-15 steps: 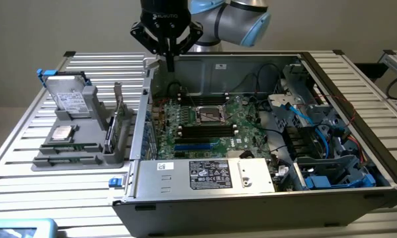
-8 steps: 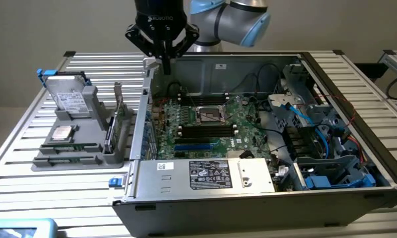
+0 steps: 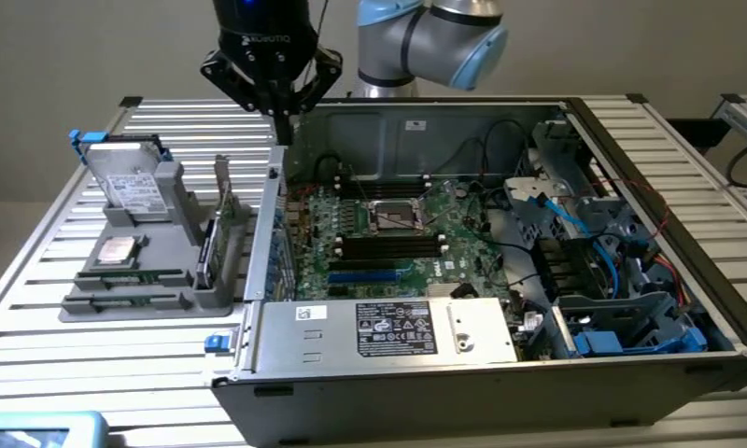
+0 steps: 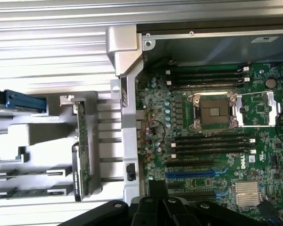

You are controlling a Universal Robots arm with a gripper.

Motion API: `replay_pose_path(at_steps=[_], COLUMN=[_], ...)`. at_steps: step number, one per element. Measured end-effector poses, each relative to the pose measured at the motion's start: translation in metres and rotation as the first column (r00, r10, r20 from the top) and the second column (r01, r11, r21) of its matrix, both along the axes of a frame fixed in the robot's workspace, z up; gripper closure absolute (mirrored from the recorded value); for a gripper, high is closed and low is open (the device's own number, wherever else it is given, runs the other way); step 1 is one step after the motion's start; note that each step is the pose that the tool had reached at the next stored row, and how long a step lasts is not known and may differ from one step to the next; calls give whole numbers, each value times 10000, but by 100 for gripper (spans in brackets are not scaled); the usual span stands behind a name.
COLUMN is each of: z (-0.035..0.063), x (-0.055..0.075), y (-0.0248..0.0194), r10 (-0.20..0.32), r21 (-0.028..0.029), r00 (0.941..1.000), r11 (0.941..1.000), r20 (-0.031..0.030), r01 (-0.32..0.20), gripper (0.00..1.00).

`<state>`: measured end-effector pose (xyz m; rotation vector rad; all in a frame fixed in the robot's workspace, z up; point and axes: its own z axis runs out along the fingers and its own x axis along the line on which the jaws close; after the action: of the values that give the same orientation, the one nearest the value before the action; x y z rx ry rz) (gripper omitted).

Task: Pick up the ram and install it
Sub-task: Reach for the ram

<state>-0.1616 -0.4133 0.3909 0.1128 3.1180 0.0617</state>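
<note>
The arm (image 3: 429,37) is cropped by the edge; the ram (image 3: 122,277) is blurred, perhaps a green strip.

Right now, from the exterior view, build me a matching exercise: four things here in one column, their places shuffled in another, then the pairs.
1 gripper
2 expansion card
3 CPU socket
4 power supply

A middle of the motherboard
B along the near wall of the case
C on edge in the grey holder
D shut, above the far rim of the case

Pairs: 1-D, 2-C, 3-A, 4-B
</note>
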Motion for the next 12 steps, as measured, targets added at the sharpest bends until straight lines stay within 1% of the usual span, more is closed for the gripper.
replay_pose_path(at_steps=[4, 8, 10, 12], z=[-9, -20, -31, -52], x=[-170, -350, -437, -500], y=[-29, -69, -94, -136], r10=[0, 1, 0, 0], r21=[1, 0, 0, 1], r00=[10000, 10000, 10000, 10000], r11=[10000, 10000, 10000, 10000], r20=[1, 0, 0, 0], r01=[0, -1, 0, 0], gripper=[89, 89, 89, 89])
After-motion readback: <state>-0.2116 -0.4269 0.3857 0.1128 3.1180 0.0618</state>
